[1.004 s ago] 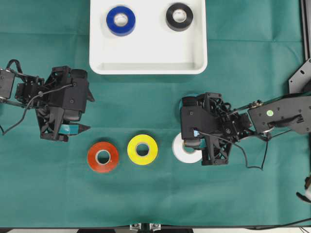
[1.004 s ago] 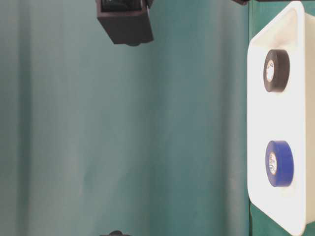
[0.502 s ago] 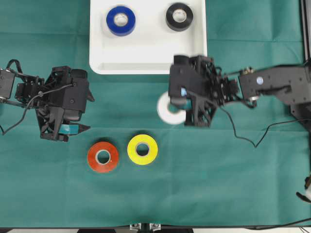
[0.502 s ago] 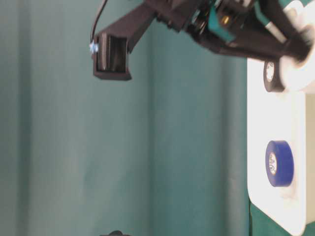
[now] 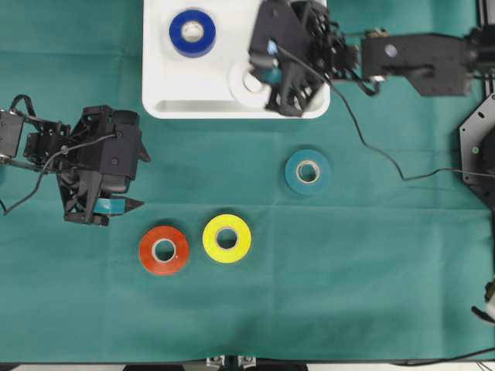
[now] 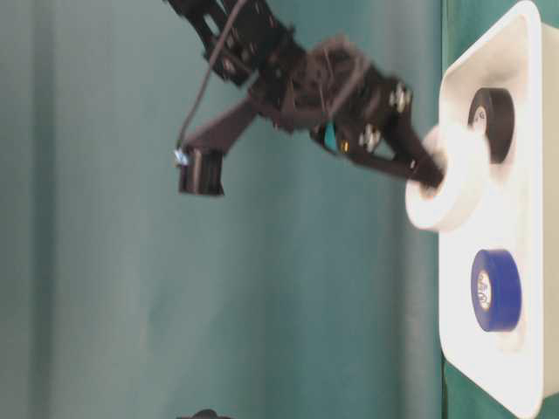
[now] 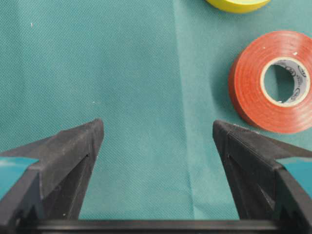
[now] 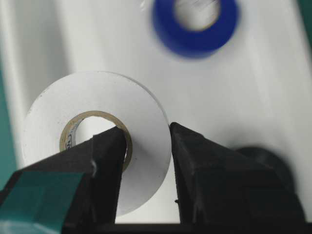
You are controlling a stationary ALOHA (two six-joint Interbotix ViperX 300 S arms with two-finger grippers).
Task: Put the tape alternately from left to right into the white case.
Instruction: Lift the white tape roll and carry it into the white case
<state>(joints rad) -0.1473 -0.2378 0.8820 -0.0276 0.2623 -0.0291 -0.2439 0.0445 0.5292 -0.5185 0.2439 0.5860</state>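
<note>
Over white case, upper centre: R pincer clamped on white roll wall. Lower flat beside blue roll, clear of rim, then release. L pincer wide open, empty.

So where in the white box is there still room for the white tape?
The white case is bare along its near edge, below the blue roll. The far right corner is crowded: the black roll lies there, under the right hand holding the white roll.

You are looking at a table wearing matt, finely woven green cloth, creasing softly. The red tape is showing a smooth, faintly glossy face, while the white case is shining like smooth plastic.
</note>
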